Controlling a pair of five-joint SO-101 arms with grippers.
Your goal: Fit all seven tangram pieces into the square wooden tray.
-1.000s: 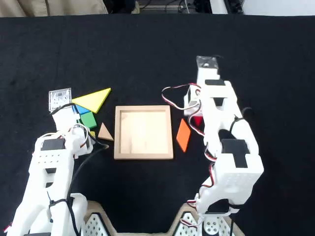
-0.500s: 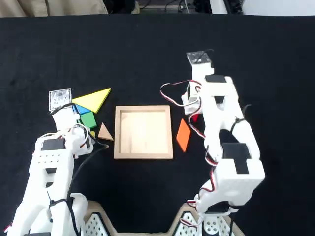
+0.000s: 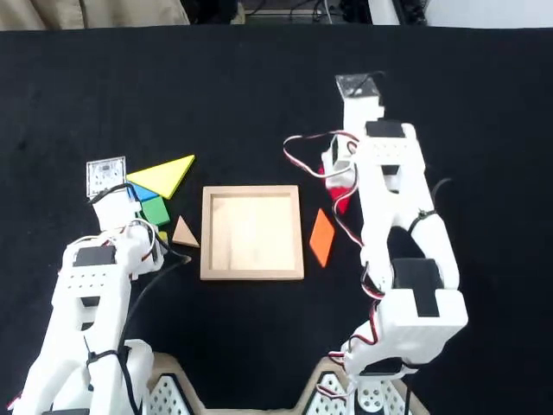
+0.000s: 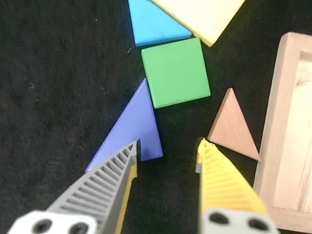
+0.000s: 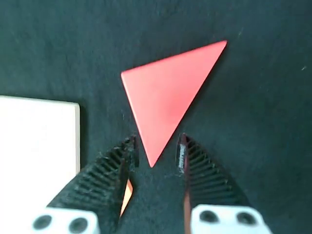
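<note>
Tray sits mid-counter, bare inside, no pieces in it.

From the high view, going around the tray:
- 9 o'clock: tan triangle, just beside the rim, one corner touching it.
- 10 o'clock: green square, blue piece and yellow triangle, packed close together. Yellow is the farthest out.
- 3 o'clock: orange parallelogram, flat, just off the rim.
- 2 o'clock: red triangle, partly under my right arm.

Left gripper: fingers released and spread, nothing between them but black cloth and a violet corner. It hangs low over the cluster. A violet triangle has one corner right by the grey finger. The tan triangle is close to the yellow finger. Violet's edge runs along the green square; I can't tell if they touch. The tray wall is just past the tan piece.

Right gripper: fingers released, straddling the narrow tip of the red triangle. There is a gap on both sides, so no grip. The red piece lies flat on the counter. A tray corner and a sliver of orange show beside one finger.
</note>
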